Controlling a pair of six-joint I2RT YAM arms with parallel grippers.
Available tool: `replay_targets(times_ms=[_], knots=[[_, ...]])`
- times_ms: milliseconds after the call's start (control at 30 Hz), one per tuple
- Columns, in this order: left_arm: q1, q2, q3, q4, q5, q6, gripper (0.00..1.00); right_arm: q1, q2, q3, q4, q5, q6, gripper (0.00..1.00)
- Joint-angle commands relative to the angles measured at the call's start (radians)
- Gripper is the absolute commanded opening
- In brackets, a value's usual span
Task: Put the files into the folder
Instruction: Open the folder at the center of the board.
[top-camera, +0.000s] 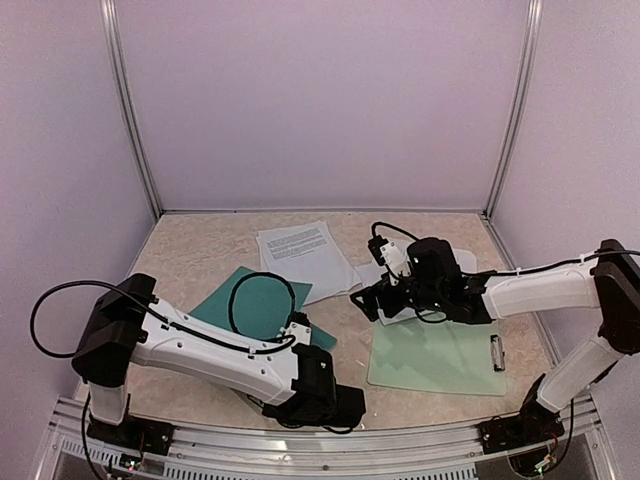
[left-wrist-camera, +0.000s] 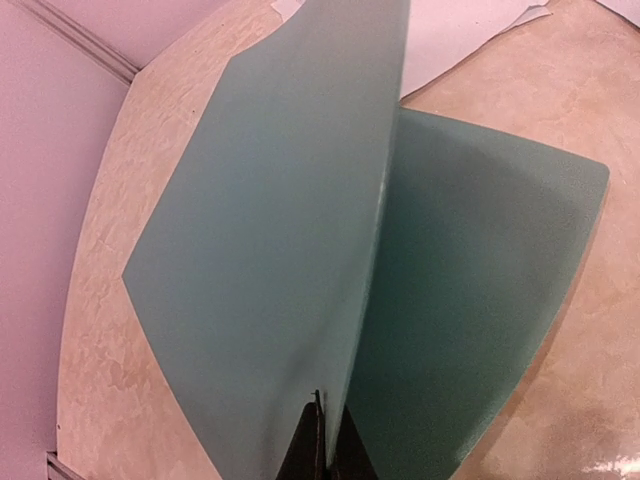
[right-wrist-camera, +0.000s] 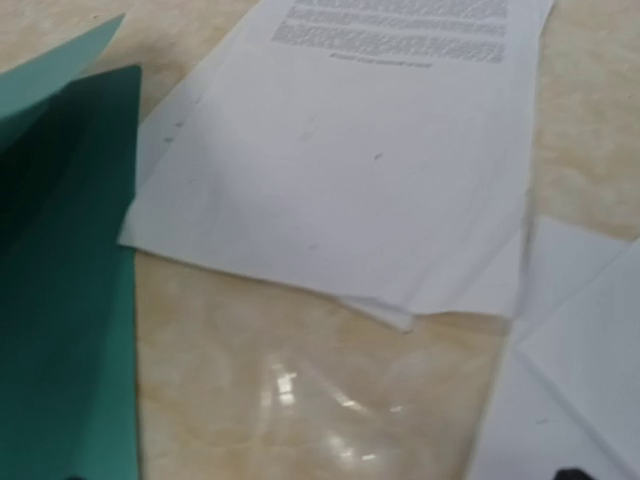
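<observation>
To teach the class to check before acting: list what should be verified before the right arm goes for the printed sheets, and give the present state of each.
1. Is the folder held open: ok. The left gripper is shut on the cover's edge, the cover is raised and the inner panel is exposed.
2. Is the right gripper open and empty: ok.
3. Are the files lying flat beside the folder, none inside yet: ok.
4. Are the sheets squared into one stack: not ok. The edges are fanned, and more sheets lie loose to one side.
5. How many sheets there are: cannot tell.
</observation>
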Motion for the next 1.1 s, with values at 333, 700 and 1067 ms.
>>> replay_targets(times_ms=[333,700,1067], knots=[[-0.13,-0.119,-0.037,-0.432,0.056,-0.209,0.0,0.098,0.057,-0.035,-0.049,0.055,0.205,0.99],[-0.135,-0.22,-0.208,-0.432,-0.035,-0.712,0.0,0.188,0.153,0.037,0.005,0.059,0.21,0.99],[-0.141,-0.197,0.018,-0.431,-0.117,-0.443,0.0,0.21,0.181,0.069,0.027,0.052,0.294,0.99]])
